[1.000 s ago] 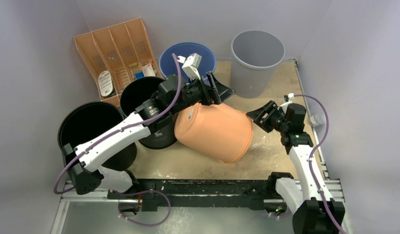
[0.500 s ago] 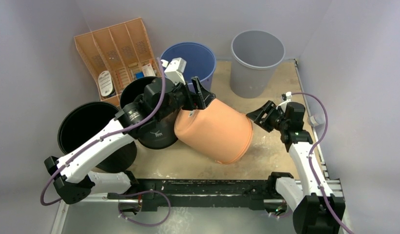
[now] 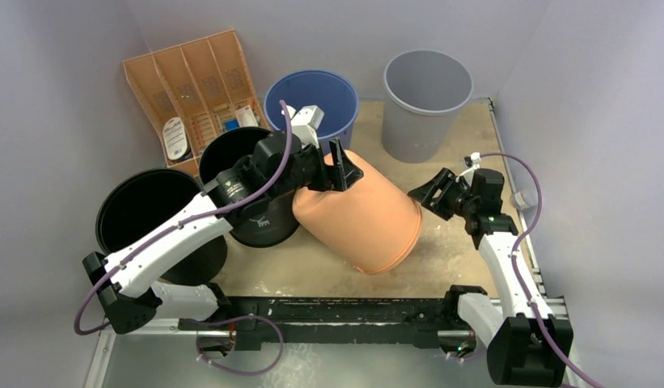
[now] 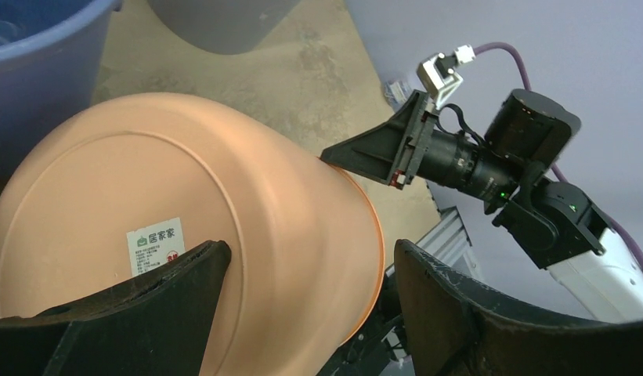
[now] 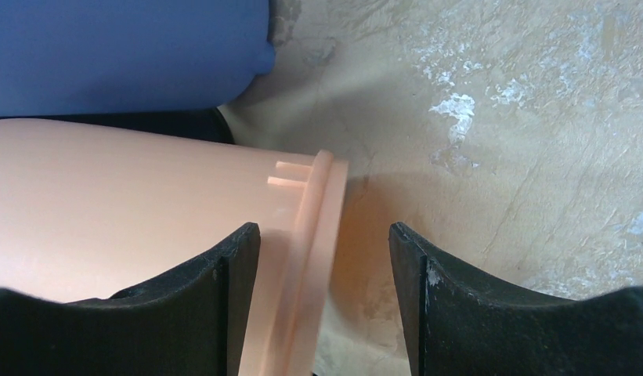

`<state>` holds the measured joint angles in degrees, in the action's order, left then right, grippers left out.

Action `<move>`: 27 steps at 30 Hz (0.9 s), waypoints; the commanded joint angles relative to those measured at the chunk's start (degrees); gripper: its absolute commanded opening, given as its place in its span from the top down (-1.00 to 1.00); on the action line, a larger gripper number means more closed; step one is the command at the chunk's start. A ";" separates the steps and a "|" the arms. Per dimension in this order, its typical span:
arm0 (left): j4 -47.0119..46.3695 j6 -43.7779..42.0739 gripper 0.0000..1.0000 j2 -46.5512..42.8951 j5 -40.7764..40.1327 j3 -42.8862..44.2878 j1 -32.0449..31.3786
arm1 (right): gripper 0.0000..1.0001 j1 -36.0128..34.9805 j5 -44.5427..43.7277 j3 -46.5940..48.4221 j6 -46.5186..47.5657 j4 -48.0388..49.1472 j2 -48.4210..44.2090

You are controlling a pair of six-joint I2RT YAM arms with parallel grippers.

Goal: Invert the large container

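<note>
The large container (image 3: 361,214) is a peach-orange tub lying tilted on its side, base to the upper left and rim to the lower right. My left gripper (image 3: 342,168) is open at the top edge of the base. In the left wrist view the labelled base (image 4: 169,196) fills the space between and beyond the wide-apart fingers of that gripper (image 4: 310,249). My right gripper (image 3: 421,194) is open at the tub's right side. In the right wrist view the rim (image 5: 314,219) stands between the fingers of this gripper (image 5: 324,231), without being pinched.
A blue bucket (image 3: 312,93) and a grey bin (image 3: 425,89) stand at the back. Two black buckets (image 3: 150,210) (image 3: 231,149) sit to the left, the nearer one touching the tub's base side. An orange divided organiser (image 3: 191,81) is at the back left.
My left gripper swung left and came down onto the tub's base edge. The base has tipped up a little. The right gripper has barely moved.
</note>
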<state>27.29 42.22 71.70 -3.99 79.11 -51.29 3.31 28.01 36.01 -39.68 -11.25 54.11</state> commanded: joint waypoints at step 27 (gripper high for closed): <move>-13.50 0.38 -0.56 10.27 12.40 0.04 -2.64 | -0.29 -0.15 -2.48 2.80 1.21 0.61 3.10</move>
<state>11.90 47.09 82.89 10.31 74.59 -53.89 3.31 27.64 35.40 -39.53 -10.31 57.52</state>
